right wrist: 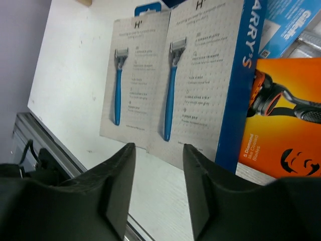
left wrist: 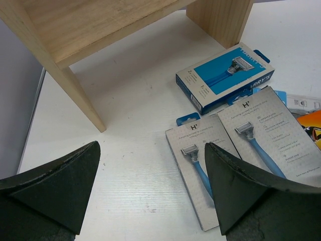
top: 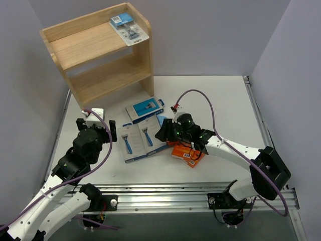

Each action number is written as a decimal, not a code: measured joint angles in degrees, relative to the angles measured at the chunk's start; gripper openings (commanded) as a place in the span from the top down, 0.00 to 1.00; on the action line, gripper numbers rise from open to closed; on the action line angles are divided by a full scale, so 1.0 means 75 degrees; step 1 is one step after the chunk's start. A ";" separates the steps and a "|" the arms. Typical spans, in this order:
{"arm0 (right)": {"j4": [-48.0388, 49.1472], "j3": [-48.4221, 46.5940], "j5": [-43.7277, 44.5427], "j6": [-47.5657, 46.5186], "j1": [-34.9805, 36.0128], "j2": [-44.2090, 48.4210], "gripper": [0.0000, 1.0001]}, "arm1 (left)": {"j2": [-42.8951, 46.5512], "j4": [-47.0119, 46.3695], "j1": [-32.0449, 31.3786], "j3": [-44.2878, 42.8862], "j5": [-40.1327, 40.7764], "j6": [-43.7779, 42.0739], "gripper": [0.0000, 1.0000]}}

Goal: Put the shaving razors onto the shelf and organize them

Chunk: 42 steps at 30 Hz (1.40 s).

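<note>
2 grey razor packs (right wrist: pixel 195 75), each picturing a blue razor, lie side by side; right gripper (right wrist: pixel 159 153) partly open, left gripper (left wrist: pixel 151 148) wide, both empty.

Pale wood shelf (top: pixel 88 45), grey dotted razor boxes (right wrist: pixel 200 75) picturing blue razors, bright orange box (right wrist: pixel 281 125), white table (top: pixel 225 110)

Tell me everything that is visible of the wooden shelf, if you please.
The shelf is a small unit of light, bare-looking wood: two tiers, solid side panels, a low rim round the top. It stands upright at the far left corner of the table, turned slightly. One clear blister pack with a blue header lies at the right end of its top tier.
</note>
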<state>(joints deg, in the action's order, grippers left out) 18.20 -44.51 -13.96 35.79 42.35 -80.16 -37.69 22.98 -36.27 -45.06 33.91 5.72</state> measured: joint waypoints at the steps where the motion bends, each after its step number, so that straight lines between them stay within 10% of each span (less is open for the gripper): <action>1: -0.0035 -0.0079 0.0079 -0.0006 -0.0012 0.0000 0.53 | 0.0000 0.0000 0.0000 -0.0009 -0.0009 0.0000 0.06; 15: -0.0647 -0.1352 0.0329 -0.0423 -0.0927 -0.1719 0.27 | -0.0017 0.0003 0.0000 -0.0012 -0.0198 0.0000 0.06; 26: 0.0009 -0.1988 -0.0303 -0.0589 -0.0583 -0.3104 0.29 | -0.0216 0.0061 0.0000 -0.0015 -0.0417 0.0003 0.06; 42: 0.0335 -0.2294 -0.0965 -0.0172 -0.0568 -0.3611 1.00 | -0.0248 0.0111 0.0000 -0.0073 -0.0452 0.0006 0.06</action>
<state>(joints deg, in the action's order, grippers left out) 20.71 -61.71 -21.19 34.50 38.09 -107.24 -39.55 23.81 -36.27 -45.60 30.52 5.76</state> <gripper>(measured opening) 0.336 0.941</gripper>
